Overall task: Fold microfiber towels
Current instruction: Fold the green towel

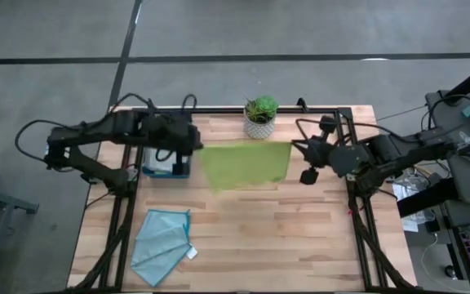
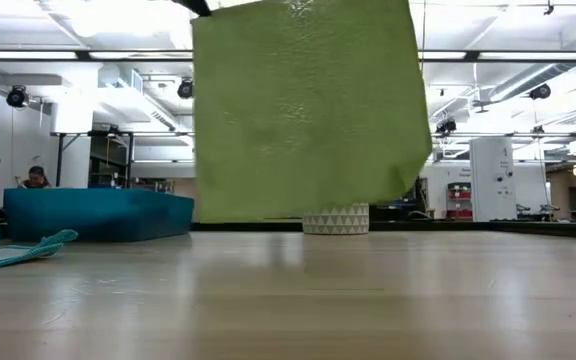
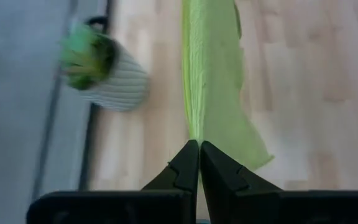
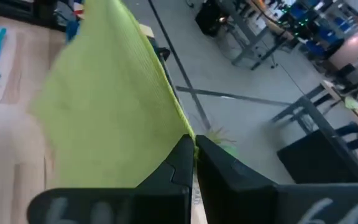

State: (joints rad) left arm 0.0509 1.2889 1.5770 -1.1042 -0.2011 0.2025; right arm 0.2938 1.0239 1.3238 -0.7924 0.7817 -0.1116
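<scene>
The lime green towel point(image 2: 303, 110) is soft cloth with a fine, matt, slightly nubby weave. The table point(image 1: 300, 237) is pale wood planks, smooth with a faint sheen. The light teal towel point(image 1: 161, 245) is matt cloth. The plant pot point(image 3: 120, 84) looks ribbed and matt white. The tray point(image 2: 98, 215) is smooth dark teal plastic.

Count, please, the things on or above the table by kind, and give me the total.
Lime green towel, held up between the left gripper and the right gripper: 1
Light teal towel, lying on the table: 1
Dark teal tray: 1
Potted plant: 1
Total: 4
</scene>
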